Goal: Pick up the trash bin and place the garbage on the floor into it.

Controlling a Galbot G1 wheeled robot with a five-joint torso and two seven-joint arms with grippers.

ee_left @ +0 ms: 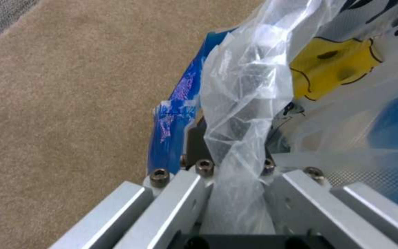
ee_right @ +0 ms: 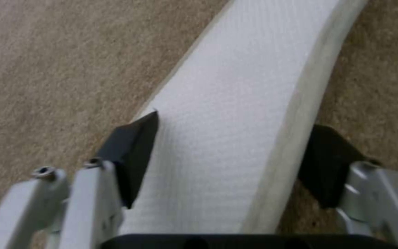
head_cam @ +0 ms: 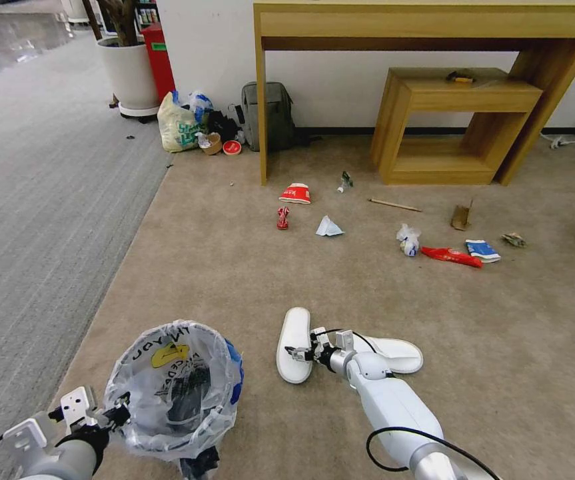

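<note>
white slipper, near edge of the beige carpet, in the act of being taken

item: white slipper (head_cam: 294, 343), lying flat on the floor (head_cam: 247, 267) close in front of the robot, long axis pointing away, its pair (head_cam: 397, 355) just beside it. judged light, soft and flexible, fabric face giving good friction; likely to droop if held at one end, so a pinch across the sole width near the middle suits it.
hold: right gripper (ee_right: 229, 155) straddles the slipper, a dark pad at each long edge, one touching and the other close beside; jaws spread, not yet pressed in.
receptacle: trash bin (head_cam: 177, 390), bag-lined, at the near left, lifted by the left gripper (head_cam: 117, 417), which is clamped on its rim and crinkly liner.
remaining lots, further up the carpet: red can (head_cam: 282, 217), paper cup (head_cam: 296, 193), crumpled paper (head_cam: 328, 227), wooden stick (head_cam: 394, 205), red wrapper (head_cam: 452, 256).
</note>
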